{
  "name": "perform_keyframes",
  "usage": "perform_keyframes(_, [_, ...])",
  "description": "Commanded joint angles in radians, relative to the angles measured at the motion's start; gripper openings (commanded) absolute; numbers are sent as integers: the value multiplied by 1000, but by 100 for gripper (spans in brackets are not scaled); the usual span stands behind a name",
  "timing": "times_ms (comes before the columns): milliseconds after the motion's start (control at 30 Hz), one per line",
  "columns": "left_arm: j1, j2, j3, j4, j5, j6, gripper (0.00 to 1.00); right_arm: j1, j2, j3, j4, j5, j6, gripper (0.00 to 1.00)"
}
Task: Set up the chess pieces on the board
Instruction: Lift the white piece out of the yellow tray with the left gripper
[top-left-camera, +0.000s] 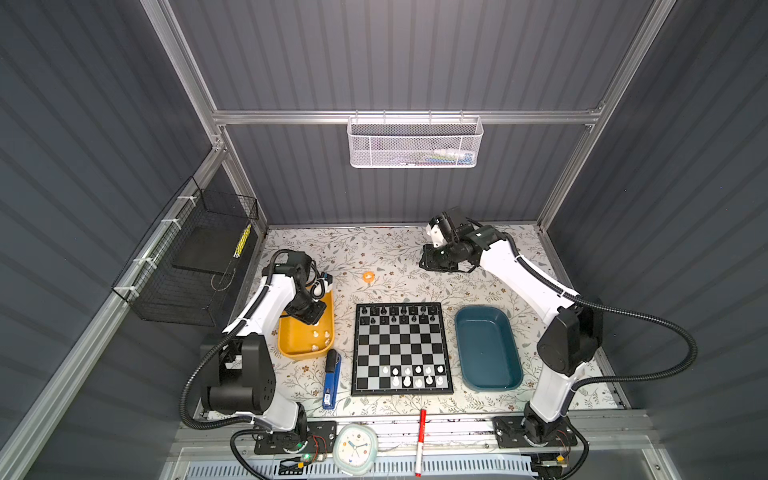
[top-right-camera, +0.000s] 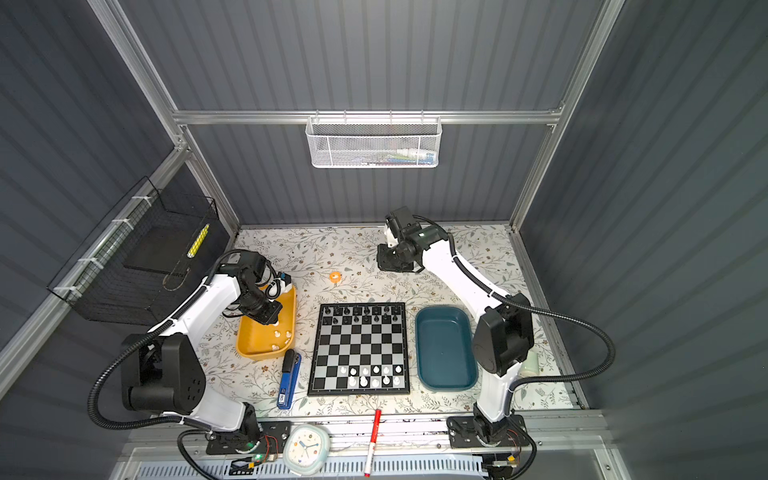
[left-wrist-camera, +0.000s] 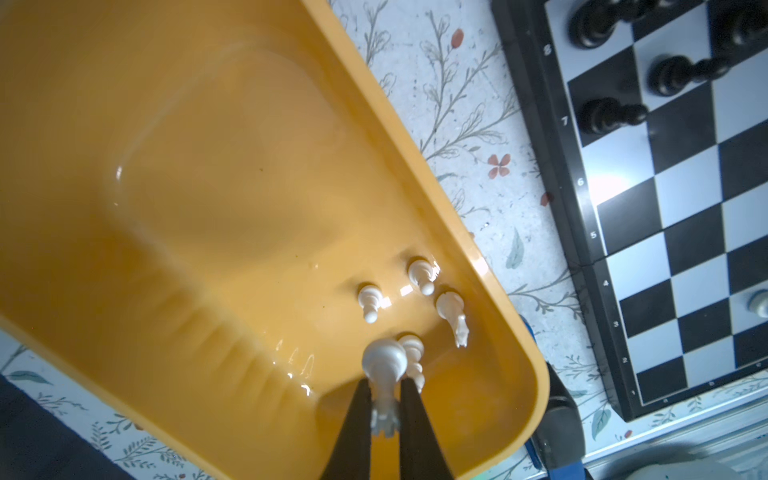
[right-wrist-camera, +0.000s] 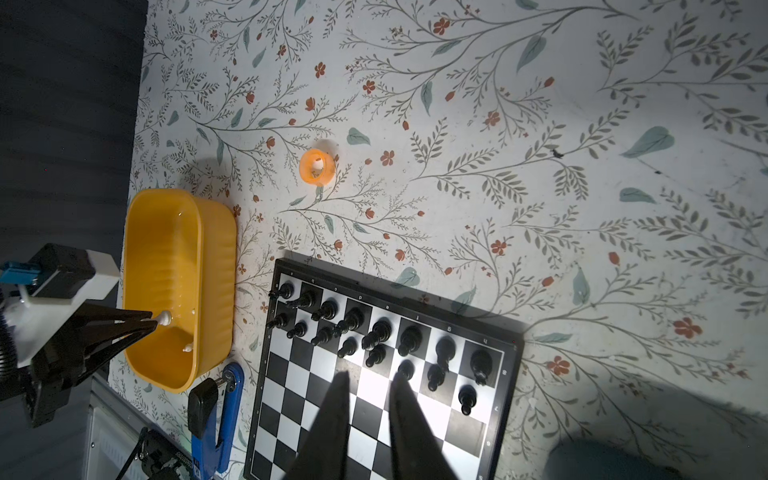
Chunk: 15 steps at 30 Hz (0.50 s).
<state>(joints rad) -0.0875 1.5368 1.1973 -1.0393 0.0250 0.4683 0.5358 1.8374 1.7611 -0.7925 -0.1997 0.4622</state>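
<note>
The board (top-left-camera: 400, 345) lies mid-table, seen in both top views (top-right-camera: 360, 347). Black chess pieces (top-left-camera: 398, 315) fill its two far rows, and several white ones (top-left-camera: 415, 375) stand on the right part of its near rows. A yellow tray (top-left-camera: 291, 347) left of the board holds several loose white pieces (left-wrist-camera: 420, 274). My left gripper (left-wrist-camera: 384, 384) hangs over that tray, shut on a white crowned piece (left-wrist-camera: 384, 365). My right gripper (right-wrist-camera: 368, 376) is raised behind the board's far edge, its jaws a little apart and empty.
An empty teal tray (top-left-camera: 488, 349) sits right of the board. A blue stapler (top-left-camera: 331, 380) lies between the yellow tray and the board's near corner. An orange tape ring (top-left-camera: 368, 276) lies behind the board. A red marker (top-left-camera: 421, 440) and a clock (top-left-camera: 353, 449) rest on the front rail.
</note>
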Motion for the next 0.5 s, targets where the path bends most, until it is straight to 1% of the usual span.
perform_keyframes(0, [-21,-25,46,-56,-4,50,10,-5,-44,-13,9,-3,-20,22])
perform_keyframes(200, [-91,-31,91,-66,-17,76,10,-3,-70,-37,19,15,-20,22])
perform_keyframes(467, [-146,-26,194,-104,22,85,10,-5,-116,-85,29,24,-17,22])
